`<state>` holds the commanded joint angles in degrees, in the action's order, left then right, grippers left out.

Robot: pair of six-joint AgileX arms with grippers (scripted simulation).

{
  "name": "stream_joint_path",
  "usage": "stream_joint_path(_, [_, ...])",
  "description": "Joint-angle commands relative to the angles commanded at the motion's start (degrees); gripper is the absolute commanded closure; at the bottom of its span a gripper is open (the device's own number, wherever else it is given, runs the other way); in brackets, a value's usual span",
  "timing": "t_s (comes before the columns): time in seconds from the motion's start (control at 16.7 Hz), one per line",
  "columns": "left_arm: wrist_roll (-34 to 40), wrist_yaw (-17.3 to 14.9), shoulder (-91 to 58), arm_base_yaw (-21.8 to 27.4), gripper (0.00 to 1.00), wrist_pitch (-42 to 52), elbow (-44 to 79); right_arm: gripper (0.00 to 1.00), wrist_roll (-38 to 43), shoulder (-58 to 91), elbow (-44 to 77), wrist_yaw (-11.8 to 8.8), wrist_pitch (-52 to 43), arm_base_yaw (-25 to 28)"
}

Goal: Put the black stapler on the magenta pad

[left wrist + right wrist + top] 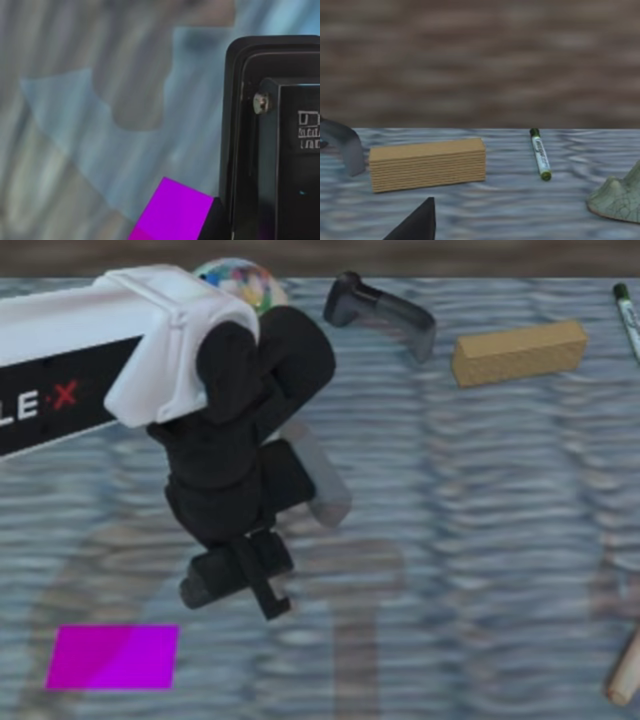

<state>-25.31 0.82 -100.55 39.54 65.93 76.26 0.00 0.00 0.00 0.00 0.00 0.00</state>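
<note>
Stapler aloft, pad not yet reached.

Left gripper (262,585) clamped on the black stapler (212,580), carried clear of the table (450,540) near the middle, up and to the right of the magenta pad (113,657). Pick-up done; left to do: a short carry to the near-left corner, then down onto the pad and let go. Pad corner showing beside the stapler in the left wrist view. Right arm out of the overhead shot, parked near the wooden block (519,352) and marker (627,318); cannot tell its finger state.
</note>
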Motion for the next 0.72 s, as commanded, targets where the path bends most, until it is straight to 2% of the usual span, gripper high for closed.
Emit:
stream_joint_path(0.18, [7.05,1.55,1.03,-0.39,1.00,1.65,-0.62,0.00,0.00,0.00,0.00,0.00,0.00,0.00])
stream_joint_path(0.36, [19.53,3.56,2.58,-1.39,1.00,3.86,-1.85,0.00,0.00,0.00,0.00,0.00,0.00,0.00])
stream_joint_path(0.54, [37.45,5.49,4.58,-2.99,1.00,5.94,-4.04,0.00,0.00,0.00,0.00,0.00,0.00,0.00])
stream_joint_path(0.72, [59.09,6.90,6.84,-4.97,1.00,7.35,-7.07,0.00,0.00,0.00,0.00,0.00,0.00,0.00])
